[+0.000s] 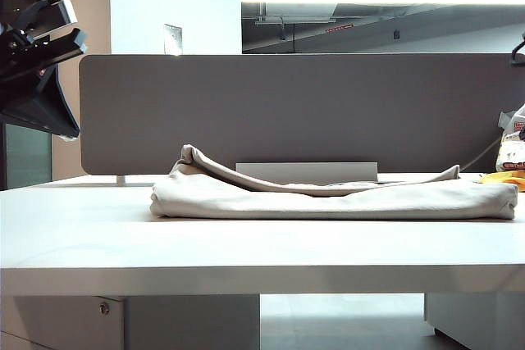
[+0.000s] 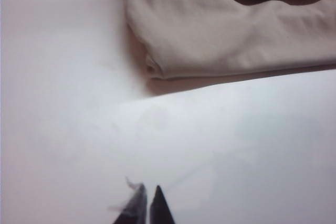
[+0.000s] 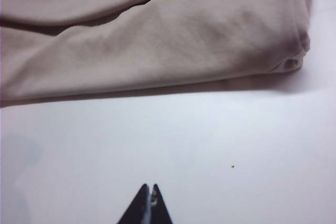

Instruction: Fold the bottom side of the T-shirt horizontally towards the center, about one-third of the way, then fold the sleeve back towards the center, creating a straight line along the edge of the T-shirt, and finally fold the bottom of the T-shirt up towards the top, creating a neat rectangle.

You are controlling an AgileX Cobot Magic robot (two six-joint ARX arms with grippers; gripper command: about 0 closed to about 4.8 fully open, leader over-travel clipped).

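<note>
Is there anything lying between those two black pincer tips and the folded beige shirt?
No. Both wrist views show only bare white table between each shut gripper, left and right, and the T-shirt.

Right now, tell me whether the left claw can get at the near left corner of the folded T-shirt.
Probably yes. The left claw, shut, sits off the T-shirt with only bare table between it and that corner; it would need to open first.
</note>
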